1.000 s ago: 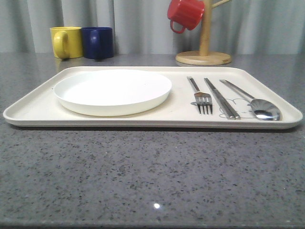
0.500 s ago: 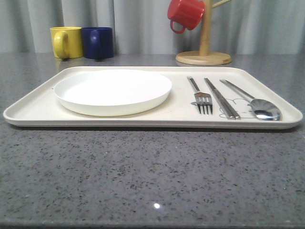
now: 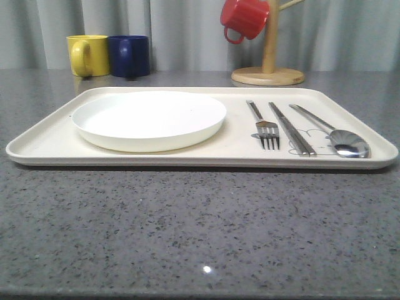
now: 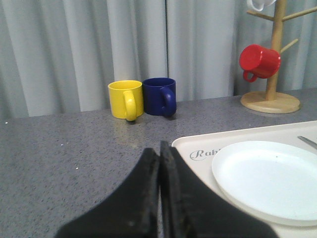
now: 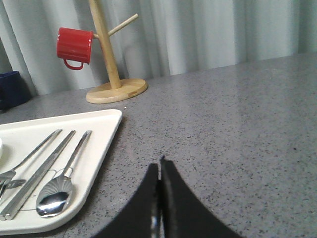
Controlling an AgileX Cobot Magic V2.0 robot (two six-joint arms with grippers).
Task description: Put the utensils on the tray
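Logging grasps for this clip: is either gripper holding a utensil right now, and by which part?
Nothing is held. The left gripper and right gripper are shut on nothing; fork, chopsticks and spoon lie on the tray.

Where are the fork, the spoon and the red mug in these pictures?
fork [image 3: 267, 130], front view, on the neck just above the tines.
spoon [image 3: 349, 145], front view, on the bowl.
red mug [image 4: 261, 60], left wrist view, on its ribbed side.

In the left wrist view the white plate [image 4: 270, 181] covered the end of the tray's "Rabbit" script [image 4: 205, 154]. The picture's edge cut off a white mug [image 4: 259, 4] atop the wooden mug tree [image 4: 274, 54].
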